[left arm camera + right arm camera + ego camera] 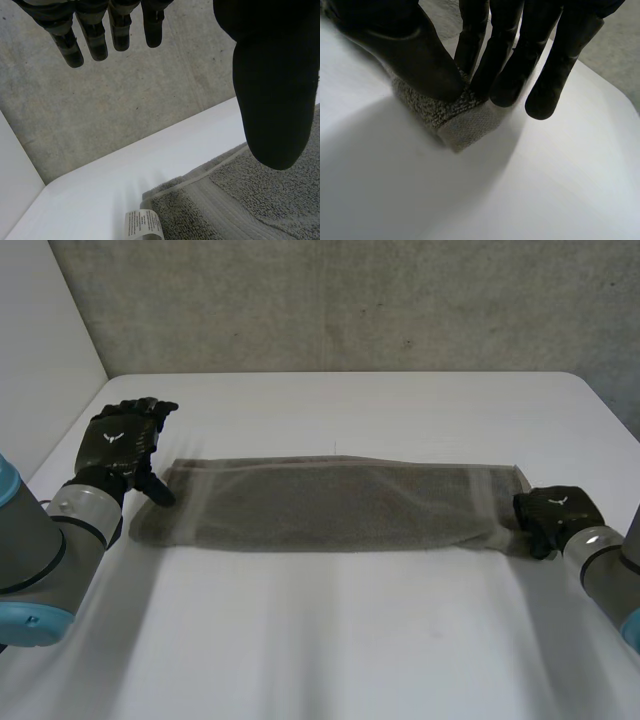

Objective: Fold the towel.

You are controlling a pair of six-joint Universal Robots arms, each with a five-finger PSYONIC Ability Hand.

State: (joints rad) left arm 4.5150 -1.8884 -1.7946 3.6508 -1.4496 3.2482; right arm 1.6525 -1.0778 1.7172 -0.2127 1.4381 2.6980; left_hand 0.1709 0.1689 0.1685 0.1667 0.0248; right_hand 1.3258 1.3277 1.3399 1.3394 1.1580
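A grey towel (330,505) lies across the white table as a long folded band. My left hand (125,435) is open just above the towel's left end, fingers straight and thumb (272,100) spread, touching no cloth. Below it the towel's corner (210,205) carries a white care label (142,225). My right hand (552,515) is at the towel's right end. There its thumb (405,45) and fingers (502,65) pinch the towel's near right corner (460,120), which is raised slightly off the table.
The white table (330,640) has a broad bare stretch in front of the towel and another behind it. A grey wall (350,300) stands along the far edge, and a white panel (40,340) rises at the left.
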